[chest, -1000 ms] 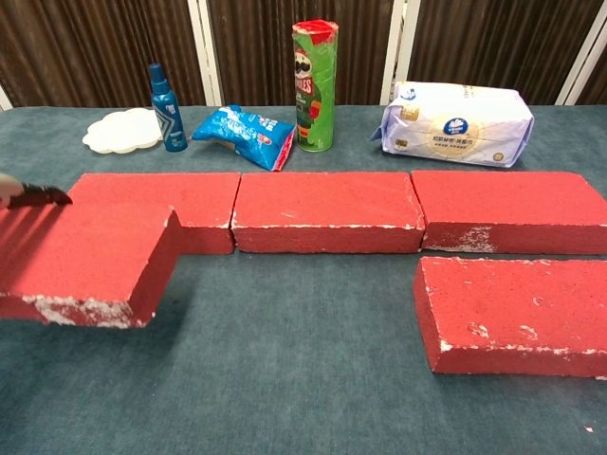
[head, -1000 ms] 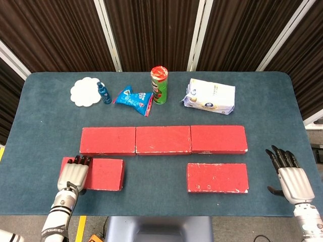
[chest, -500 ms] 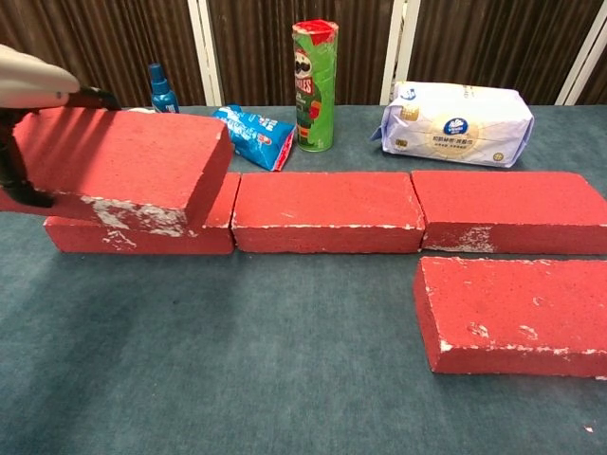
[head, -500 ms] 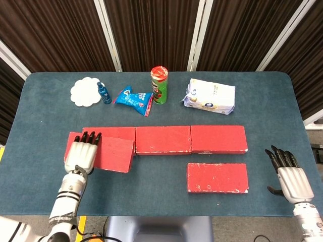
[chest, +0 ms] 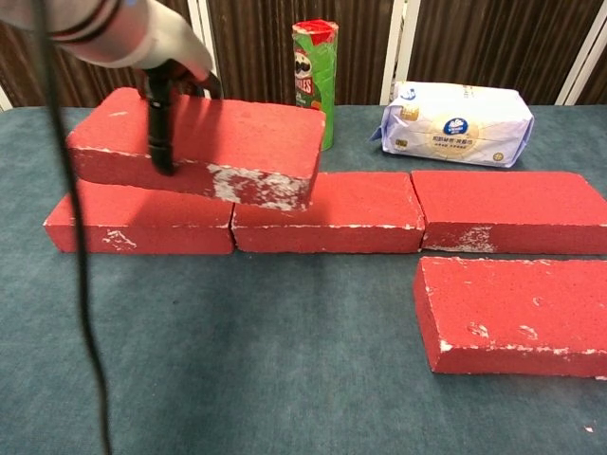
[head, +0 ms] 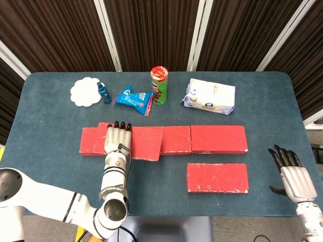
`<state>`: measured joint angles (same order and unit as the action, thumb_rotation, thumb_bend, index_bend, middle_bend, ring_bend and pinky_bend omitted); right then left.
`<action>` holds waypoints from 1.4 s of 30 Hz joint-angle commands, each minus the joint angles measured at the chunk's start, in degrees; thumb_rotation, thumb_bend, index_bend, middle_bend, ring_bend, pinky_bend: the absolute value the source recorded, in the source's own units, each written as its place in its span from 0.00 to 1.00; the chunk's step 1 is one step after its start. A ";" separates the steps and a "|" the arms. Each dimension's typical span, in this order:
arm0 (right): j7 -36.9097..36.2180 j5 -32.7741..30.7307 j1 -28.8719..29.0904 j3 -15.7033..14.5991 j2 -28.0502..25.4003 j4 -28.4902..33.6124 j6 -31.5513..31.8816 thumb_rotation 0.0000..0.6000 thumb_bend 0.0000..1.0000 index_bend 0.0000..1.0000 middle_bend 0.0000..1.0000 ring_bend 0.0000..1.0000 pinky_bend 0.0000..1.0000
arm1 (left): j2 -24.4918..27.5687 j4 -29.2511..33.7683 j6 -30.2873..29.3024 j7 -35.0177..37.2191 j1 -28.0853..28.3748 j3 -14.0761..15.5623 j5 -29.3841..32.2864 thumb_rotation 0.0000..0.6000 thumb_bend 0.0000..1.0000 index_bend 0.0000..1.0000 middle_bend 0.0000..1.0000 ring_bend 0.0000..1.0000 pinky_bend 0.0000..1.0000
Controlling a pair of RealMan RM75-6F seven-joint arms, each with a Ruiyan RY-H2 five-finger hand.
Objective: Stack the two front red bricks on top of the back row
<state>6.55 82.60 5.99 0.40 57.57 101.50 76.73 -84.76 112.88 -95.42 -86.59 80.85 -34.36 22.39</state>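
Red brick in the air: the left hand [head: 117,140] grips the carried brick [chest: 199,147] from above, fingers over its far edge and a thumb down its near face; it hangs tilted over the seam between the left and middle bricks of the back row [head: 217,139].
Step in hand: by my reckoning the first of two stackings, at the carry-and-place stage, brick not yet set down.
Next move: it looks to need levelling, squaring to the row, then lowering flat before the fingers let go.
Other front brick: the second brick [head: 217,177] lies on the blue cloth table [head: 45,126], near right, just in front of the row's right end.
Right hand: the right hand [head: 292,176] sits at the near right edge, fingers spread, holding nothing.
Chest view only: the gap under the carried brick and its slant.
Head view only: the right hand.
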 commanded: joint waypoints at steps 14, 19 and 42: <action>0.45 -1.36 0.62 0.27 0.30 -0.66 -1.54 1.00 0.00 0.10 0.08 0.09 0.00 | -7.52 -21.66 8.04 -4.57 4.28 -6.11 9.19 1.00 0.22 0.00 0.05 0.00 0.17; 0.58 -1.69 0.78 0.39 0.50 -0.88 -1.78 1.00 0.00 0.10 0.08 0.09 0.00 | -9.57 -26.39 9.35 -6.07 5.09 -5.49 8.10 1.00 0.22 0.00 0.05 0.00 0.17; 1.15 -2.60 0.82 0.41 0.63 -0.68 -2.10 1.00 0.00 0.10 0.08 0.09 0.00 | -10.66 -25.67 10.27 -4.22 2.17 -3.51 1.26 1.00 0.22 0.00 0.02 0.00 0.15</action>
<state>7.69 79.99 6.81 0.83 58.19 100.80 74.63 -95.44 87.22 -85.17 -90.84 83.07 -37.84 23.66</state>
